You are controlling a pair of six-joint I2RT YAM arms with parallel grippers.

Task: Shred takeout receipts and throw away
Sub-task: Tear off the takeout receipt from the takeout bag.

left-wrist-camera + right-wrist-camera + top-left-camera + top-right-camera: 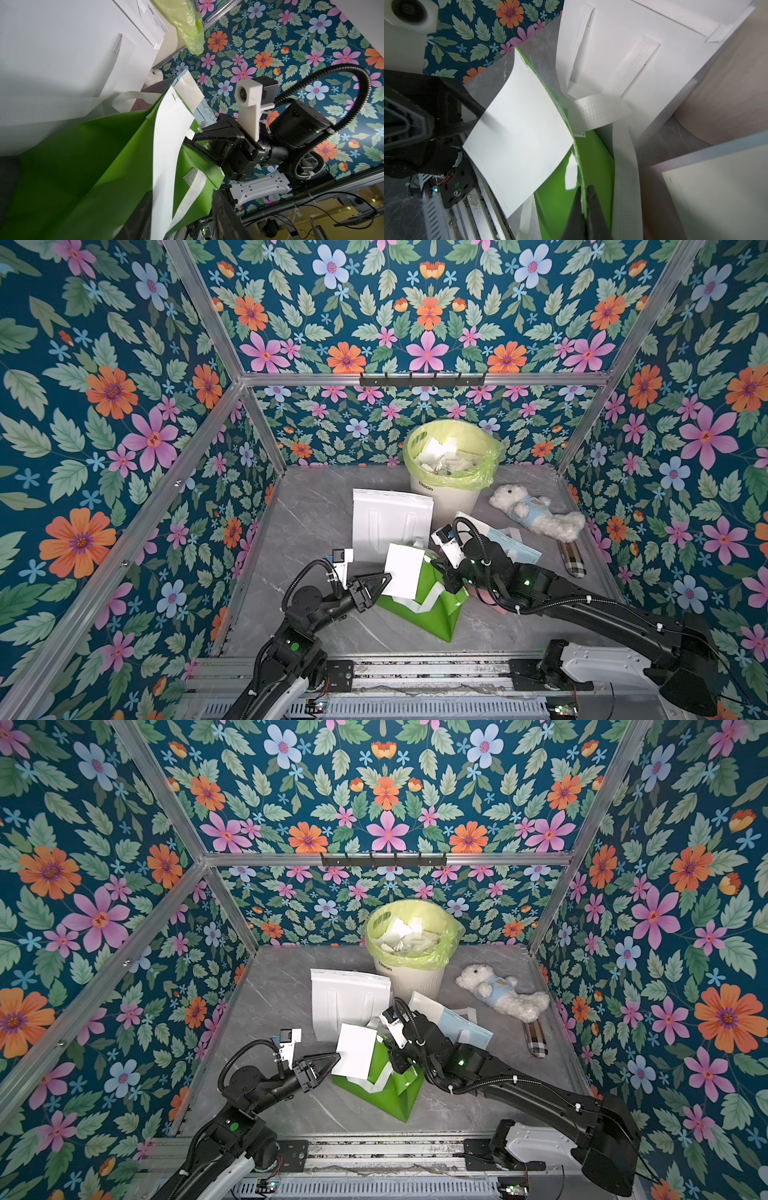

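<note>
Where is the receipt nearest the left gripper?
The receipt is mid-table in both top views, against the green bag, left gripper at its left edge.

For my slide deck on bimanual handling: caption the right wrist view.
Right gripper pinches the green bag at its rim while the left gripper meets the white receipt.

Both top views look steeply down from above the table's [316, 506] near edge, with the green bag [436, 614] [395, 1094] central. The left wrist camera sits close beside that bag, facing the right arm [299, 126]. The right wrist camera peers along the bag's rim. Both wrist views share the takeout receipt [164, 158] [519, 133].
</note>
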